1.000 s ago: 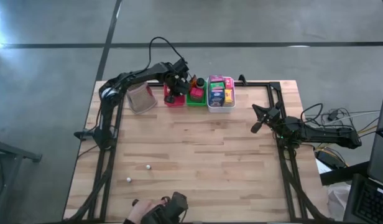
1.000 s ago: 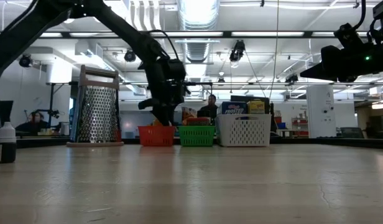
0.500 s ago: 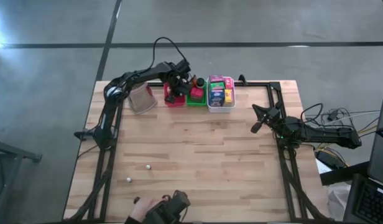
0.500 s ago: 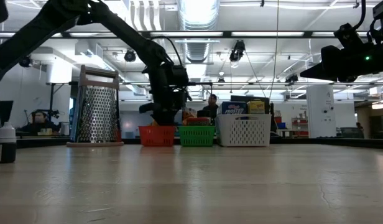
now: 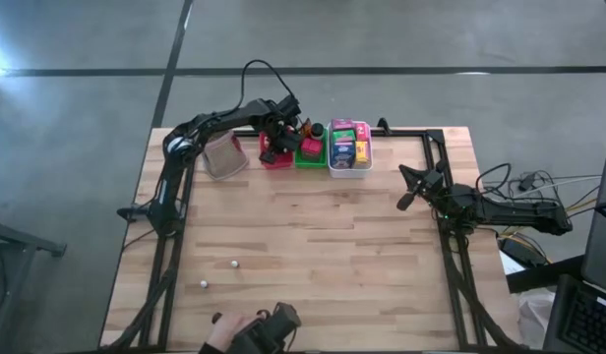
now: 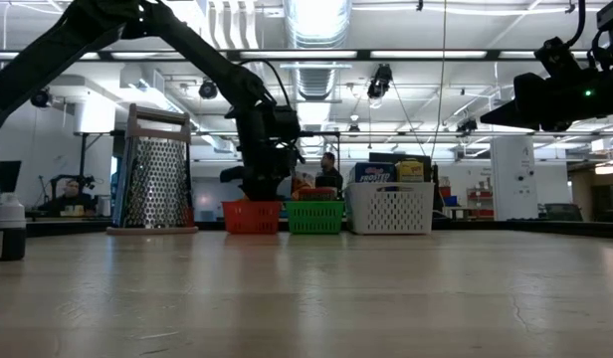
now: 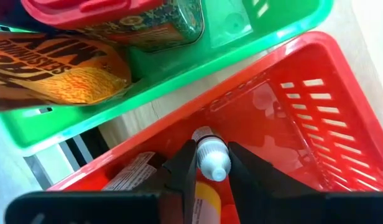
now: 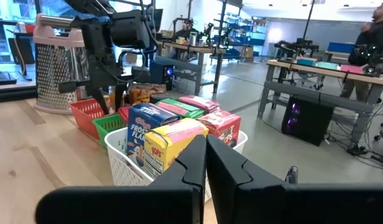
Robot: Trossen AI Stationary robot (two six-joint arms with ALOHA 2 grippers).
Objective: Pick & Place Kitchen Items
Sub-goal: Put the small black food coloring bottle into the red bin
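Lowered since a second ago, my left gripper point(image 7: 212, 163) sits inside the red basket point(image 7: 316, 112), fingers point(image 7: 182, 171) clamped on a small white-capped bottle point(image 7: 211, 160). Farther right, my right gripper point(image 5: 409, 194) waits closed, holding nothing.

Three baskets stand in a row at the table's point(image 5: 313, 236) far edge: the left basket point(image 5: 273, 155), the middle basket point(image 5: 309, 152) touching it, and the right basket point(image 5: 348, 165), which holds upright boxes point(image 5: 346, 147). A grater point(image 5: 222, 154) stands just left of the row, and the left gripper point(image 7: 206, 171) reaches down into the left basket, its fingers around a small capped bottle point(image 7: 211, 160) beside what seems to be a packet point(image 7: 126, 177). Two tiny bottles point(image 5: 217, 273) lie well apart from the row near the table's near left, a person's hand point(image 5: 229, 332) shows at the near edge, and the right gripper point(image 5: 405, 200) hangs over the table's right side.
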